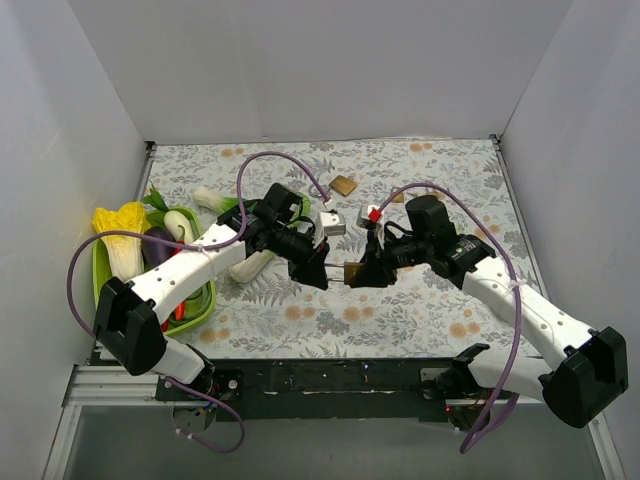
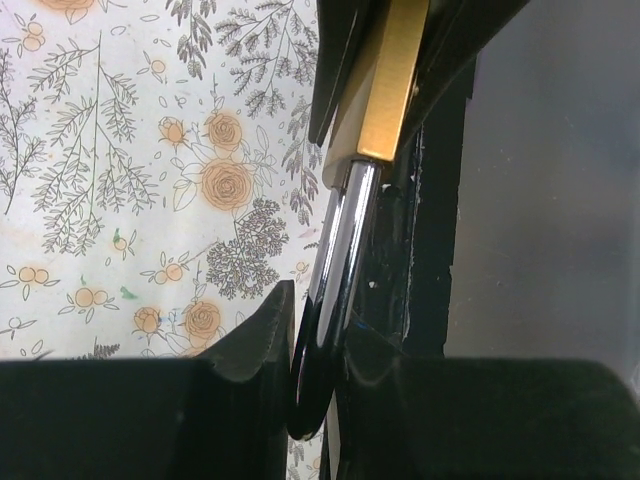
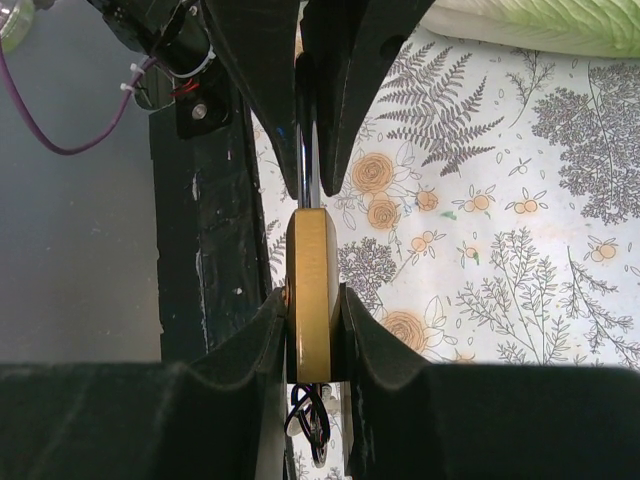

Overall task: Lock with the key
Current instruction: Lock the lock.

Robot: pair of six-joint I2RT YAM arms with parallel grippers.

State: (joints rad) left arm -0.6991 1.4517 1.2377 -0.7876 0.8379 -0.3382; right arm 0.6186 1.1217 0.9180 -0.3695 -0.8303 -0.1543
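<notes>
A brass padlock is held in the air between both grippers over the front middle of the floral table. My right gripper is shut on its brass body. My left gripper is shut on its chrome shackle, with the brass body beyond it. In the top view the left gripper and right gripper face each other. A ring with keys hangs below the lock body, mostly hidden by my right fingers. Whether a key sits in the keyhole is hidden.
A green basket with cabbage, eggplant and other vegetables stands at the left. A second brass padlock lies behind the grippers. The black front rail is just below them.
</notes>
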